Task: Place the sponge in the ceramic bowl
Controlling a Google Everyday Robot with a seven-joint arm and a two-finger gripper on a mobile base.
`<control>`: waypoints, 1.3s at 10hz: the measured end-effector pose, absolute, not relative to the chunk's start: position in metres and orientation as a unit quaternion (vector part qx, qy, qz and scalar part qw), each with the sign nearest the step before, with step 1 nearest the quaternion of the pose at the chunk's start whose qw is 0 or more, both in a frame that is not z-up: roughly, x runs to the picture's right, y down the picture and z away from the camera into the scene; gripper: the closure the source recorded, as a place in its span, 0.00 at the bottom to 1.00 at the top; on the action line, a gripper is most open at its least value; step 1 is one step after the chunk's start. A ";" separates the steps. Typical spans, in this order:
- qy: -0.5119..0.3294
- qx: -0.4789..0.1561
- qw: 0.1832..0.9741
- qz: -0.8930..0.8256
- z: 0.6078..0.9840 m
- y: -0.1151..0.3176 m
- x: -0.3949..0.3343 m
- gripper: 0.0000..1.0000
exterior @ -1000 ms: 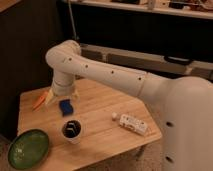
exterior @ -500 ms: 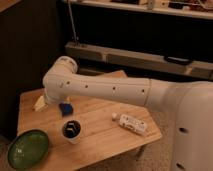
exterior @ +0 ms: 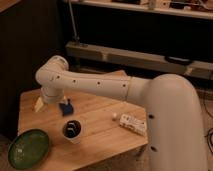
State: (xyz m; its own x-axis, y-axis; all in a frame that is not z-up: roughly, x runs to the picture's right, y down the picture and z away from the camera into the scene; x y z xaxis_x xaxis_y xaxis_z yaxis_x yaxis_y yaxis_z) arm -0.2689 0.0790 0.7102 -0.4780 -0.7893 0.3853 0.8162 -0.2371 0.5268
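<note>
The dark-blue sponge [exterior: 66, 108] lies on the wooden table [exterior: 102, 136], left of centre. My gripper [exterior: 64, 102] is right at the sponge's top edge, tucked under the bend of the white arm [exterior: 56, 80], which hides most of it. The green ceramic bowl [exterior: 27, 147] sits at the table's front left corner, a good way in front of and left of the sponge.
A small white cup [exterior: 72, 131] with a dark inside stands just in front of the sponge, between it and the bowl's side. My gripper's left finger hangs left of the sponge. A white packet [exterior: 131, 122] lies toward the right. A dark shelf runs behind.
The arm's bend has swung left and dropped lower over the table's left side. The sponge stays in about the same spot.
</note>
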 end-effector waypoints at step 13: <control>-0.325 -0.011 0.492 -0.808 0.836 -0.013 -0.223 0.20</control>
